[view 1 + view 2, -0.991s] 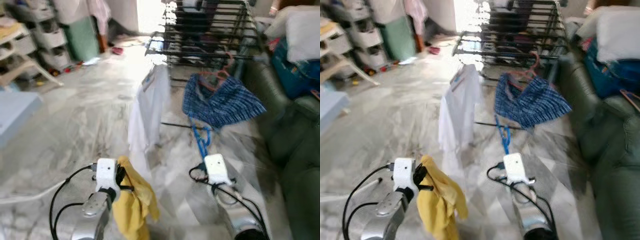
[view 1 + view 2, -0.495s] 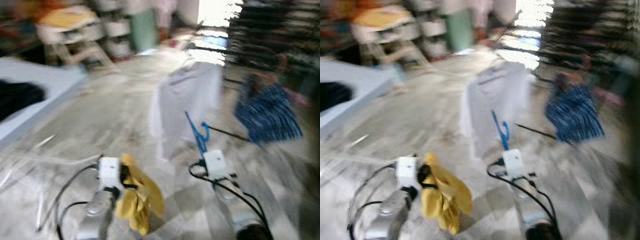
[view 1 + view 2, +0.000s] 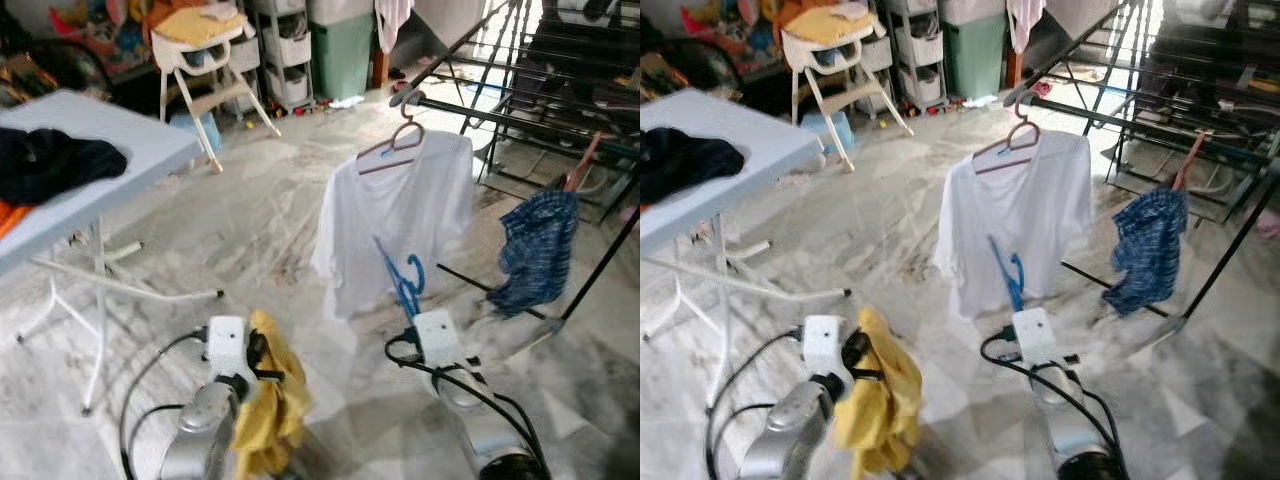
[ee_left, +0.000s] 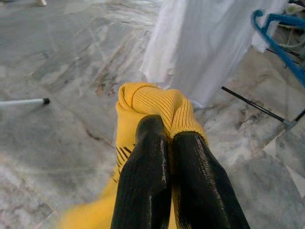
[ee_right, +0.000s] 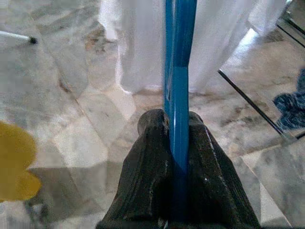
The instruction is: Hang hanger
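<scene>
My right gripper (image 5: 177, 125) is shut on a blue plastic hanger (image 3: 402, 280), which stands up from it, hook upward, in front of a white shirt (image 3: 395, 225). That shirt hangs on a pink hanger (image 3: 393, 140) from a dark rail of the drying rack (image 3: 520, 110). My left gripper (image 4: 164, 138) is shut on a bunched yellow garment (image 3: 268, 405) that droops beside my left arm. A blue checked cloth (image 3: 528, 250) hangs from the rack further right.
A light blue folding table (image 3: 70, 170) with dark clothing (image 3: 45, 160) on it stands at the left, its legs splayed over the marble floor. A white high chair (image 3: 205, 60) and storage drawers (image 3: 285, 50) stand at the back. Open floor (image 3: 220, 240) lies ahead.
The camera has swung to the left, bringing the folding table into view and moving the rack to the right. Both grippers keep hold of their items.
</scene>
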Available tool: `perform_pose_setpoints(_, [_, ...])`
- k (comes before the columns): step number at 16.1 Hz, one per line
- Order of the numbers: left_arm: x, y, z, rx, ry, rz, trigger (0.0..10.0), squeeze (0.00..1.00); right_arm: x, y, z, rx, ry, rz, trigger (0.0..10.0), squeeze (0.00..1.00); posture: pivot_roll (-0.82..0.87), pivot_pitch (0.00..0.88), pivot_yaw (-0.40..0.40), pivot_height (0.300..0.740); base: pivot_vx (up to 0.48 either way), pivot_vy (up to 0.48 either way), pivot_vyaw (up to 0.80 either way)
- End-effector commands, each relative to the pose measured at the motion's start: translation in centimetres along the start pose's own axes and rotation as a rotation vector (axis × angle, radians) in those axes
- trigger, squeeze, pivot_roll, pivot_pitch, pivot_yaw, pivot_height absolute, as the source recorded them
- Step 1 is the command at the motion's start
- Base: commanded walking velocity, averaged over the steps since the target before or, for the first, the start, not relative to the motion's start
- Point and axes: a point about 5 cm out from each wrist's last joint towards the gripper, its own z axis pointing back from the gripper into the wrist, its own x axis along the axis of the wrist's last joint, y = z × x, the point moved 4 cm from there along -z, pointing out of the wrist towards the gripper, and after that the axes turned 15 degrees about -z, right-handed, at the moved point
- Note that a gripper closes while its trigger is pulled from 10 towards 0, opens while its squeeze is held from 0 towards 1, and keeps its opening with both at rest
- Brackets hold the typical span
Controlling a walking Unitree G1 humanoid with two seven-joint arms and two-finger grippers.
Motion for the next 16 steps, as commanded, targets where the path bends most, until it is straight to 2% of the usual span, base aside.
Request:
perform_pose_setpoints(1, [0.52,0.49,0.03,0.016,-0.018,-0.002,10.0,0.00,0.42,0.82,-0.07,0.025,-0.011,-0.008,10.0,0.00,-0.10,0.000,0.035,0.740,0.000,0.000,0.00])
perform_pose_setpoints(5, [0.49,0.49,0.01,0.016,-0.013,-0.004,10.0,0.00,0.33,1.02,-0.07,0.034,-0.006,-0.008,10.0,0.00,-0.10,0.000,0.034,0.740,0.000,0.068,0.00])
perform_pose_setpoints(14, [0.45,0.44,0.12,0.012,-0.008,-0.019,10.0,0.00,0.19,1.36,-0.14,0.046,0.000,-0.002,10.0,0.00,-0.09,0.000,0.031,0.740,0.000,0.441,0.00])
perform_pose_setpoints(16, [0.66,0.41,0.12,0.009,-0.022,-0.023,10.0,0.00,0.14,1.37,-0.17,0.044,0.001,-0.002,10.0,0.00,-0.09,0.000,0.034,0.740,0.000,0.000,0.00])
